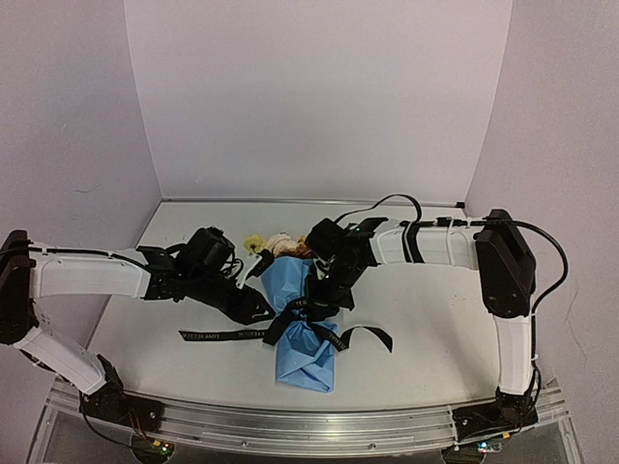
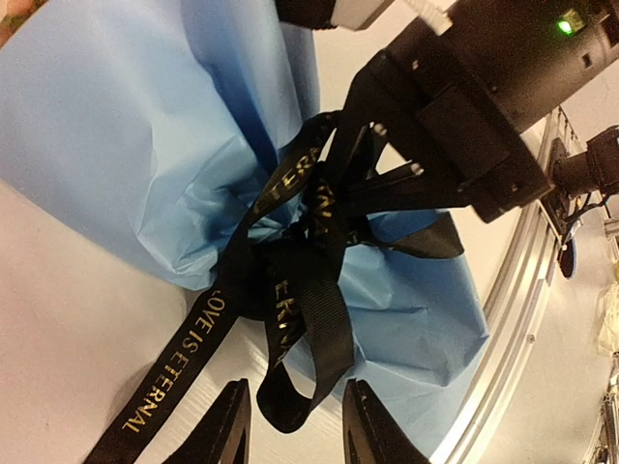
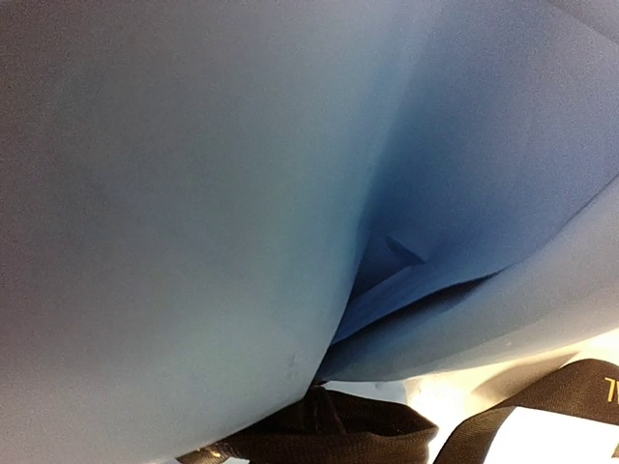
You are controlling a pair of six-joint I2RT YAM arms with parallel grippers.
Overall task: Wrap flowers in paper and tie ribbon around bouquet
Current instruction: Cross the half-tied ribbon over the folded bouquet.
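Note:
The bouquet lies mid-table: the light blue paper [image 1: 308,353] rolled in a cone, with the flowers [image 1: 268,244] poking out of its far end. The black ribbon [image 1: 302,311] is knotted round the cone's waist, and its ends trail left and right on the table. In the left wrist view my left gripper [image 2: 295,437] is open, and a loose loop of the ribbon [image 2: 290,401] hangs between its fingertips without touching them. My right gripper [image 2: 340,193] has its tips pressed together in the knot, shut on the ribbon. The right wrist view shows only paper [image 3: 193,193] and ribbon [image 3: 338,435].
An aluminium rail [image 1: 290,425] runs along the table's near edge, close to the cone's tail. White walls close in the back and both sides. The right arm's black cable [image 1: 392,201] arcs above the table behind the bouquet.

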